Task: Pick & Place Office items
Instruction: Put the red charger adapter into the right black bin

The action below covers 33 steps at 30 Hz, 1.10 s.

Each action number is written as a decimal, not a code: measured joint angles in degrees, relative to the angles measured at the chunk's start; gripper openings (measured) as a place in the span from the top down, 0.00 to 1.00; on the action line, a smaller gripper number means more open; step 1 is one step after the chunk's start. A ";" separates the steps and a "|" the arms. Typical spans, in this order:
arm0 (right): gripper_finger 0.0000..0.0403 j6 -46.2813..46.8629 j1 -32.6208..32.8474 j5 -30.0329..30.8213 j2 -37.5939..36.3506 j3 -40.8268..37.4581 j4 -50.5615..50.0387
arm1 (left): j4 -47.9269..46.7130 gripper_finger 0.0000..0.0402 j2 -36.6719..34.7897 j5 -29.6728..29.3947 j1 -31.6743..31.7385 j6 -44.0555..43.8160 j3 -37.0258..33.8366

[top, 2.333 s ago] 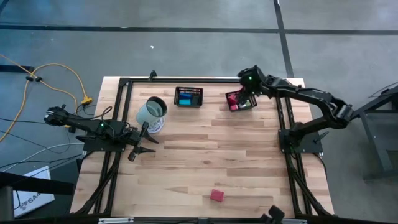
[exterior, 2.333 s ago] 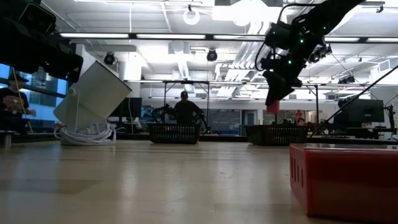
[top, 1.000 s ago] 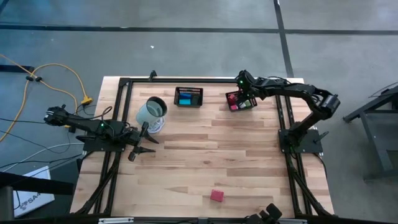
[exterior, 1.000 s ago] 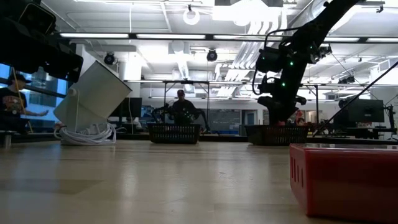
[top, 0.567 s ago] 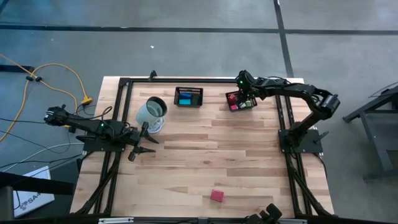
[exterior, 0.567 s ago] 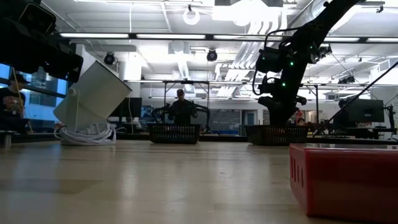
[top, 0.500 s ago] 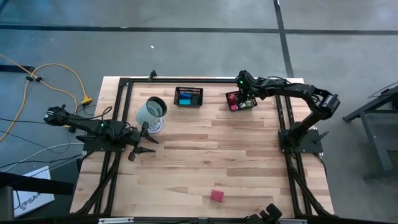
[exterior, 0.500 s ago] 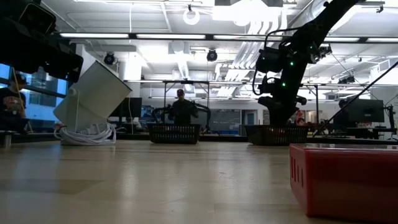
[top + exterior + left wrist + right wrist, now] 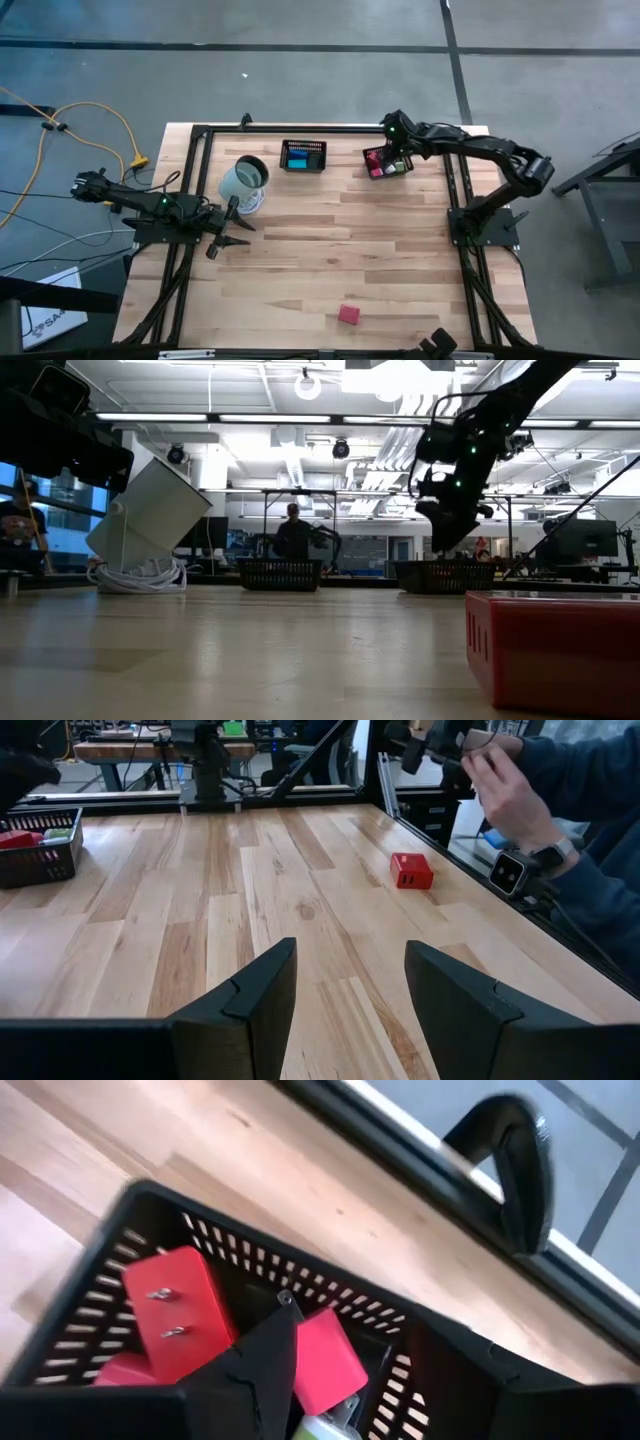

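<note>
My right gripper (image 9: 350,1380) hangs open just above the right black mesh basket (image 9: 385,163). Inside that basket lie a red block with two prongs (image 9: 175,1315), a pink-red block (image 9: 325,1360) and a green piece (image 9: 320,1430). In the low view the right gripper (image 9: 448,535) stands over the basket (image 9: 445,575). One red block (image 9: 348,314) rests flat on the table near its near edge. The left basket (image 9: 303,155) holds blue and teal pieces. My left gripper (image 9: 232,240) waits open at the table's left side, level above the wood (image 9: 350,995).
A white cup-shaped object (image 9: 243,180) sits tilted on a coil of white cable beside the left arm. A black frame rail (image 9: 290,129) runs along the far edge. A person's hands (image 9: 510,790) show beyond the table's near-right corner. Bare wood lies between the baskets and the red block.
My right gripper has risen a little out of the right basket, where its fingers reached down a second ago. The pieces in the basket and the red block on the table have stayed put.
</note>
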 joint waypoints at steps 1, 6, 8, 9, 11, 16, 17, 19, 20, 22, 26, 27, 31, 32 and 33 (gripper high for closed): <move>0.57 -0.01 0.00 -0.19 -0.69 0.00 0.00 | 0.01 0.55 0.01 -0.01 -0.02 0.00 0.00; 0.57 -0.54 0.02 -5.18 -4.36 0.00 -0.09 | 0.00 0.55 0.01 -0.01 -0.01 0.00 -0.02; 0.57 -1.44 0.25 -8.57 -5.40 0.00 -0.18 | 0.02 0.55 0.02 0.00 0.00 0.00 -0.02; 0.57 -1.52 0.66 -10.08 -5.76 0.00 -0.33 | 0.00 0.55 0.01 0.00 -0.02 0.00 -0.02; 0.57 -1.57 1.92 -12.28 -6.24 0.00 -0.25 | 0.00 0.55 0.00 -0.02 -0.02 0.00 -0.01; 0.58 -5.49 5.65 -16.94 -7.67 0.00 -0.29 | 0.02 0.55 0.00 -0.02 0.00 0.00 -0.02; 0.59 -6.13 6.72 -17.36 -8.02 0.00 -0.24 | 0.00 0.55 0.02 0.00 0.00 0.00 0.00; 0.60 -7.25 9.03 -17.65 -8.64 0.00 -0.23 | 0.00 0.55 0.02 0.00 -0.01 0.00 -0.02; 0.61 -7.49 10.38 -17.76 -8.91 0.00 -0.22 | 0.01 0.55 0.01 0.00 -0.02 0.00 -0.01; 0.62 -7.58 13.06 -18.05 -9.17 0.00 -0.20 | 0.00 0.55 0.02 -0.01 -0.02 0.00 0.00; 0.63 -7.58 19.03 -18.09 -9.23 0.00 -0.17 | 0.00 0.55 0.00 0.00 0.00 0.00 0.00; 0.64 -7.58 20.70 -18.08 -9.23 0.00 -0.13 | 0.00 0.55 0.00 0.00 -0.02 0.00 0.00; 0.64 -7.58 27.84 -18.13 -9.23 0.00 1.01 | 0.01 0.55 0.01 -0.01 0.00 0.00 -0.02; 0.64 -7.58 29.61 -18.11 -9.23 0.00 1.54 | 0.00 0.55 0.00 0.00 -0.02 0.00 0.00; 0.64 -7.58 31.40 -18.11 -9.23 0.00 2.33 | 0.00 0.55 0.02 0.00 -0.02 0.00 -0.02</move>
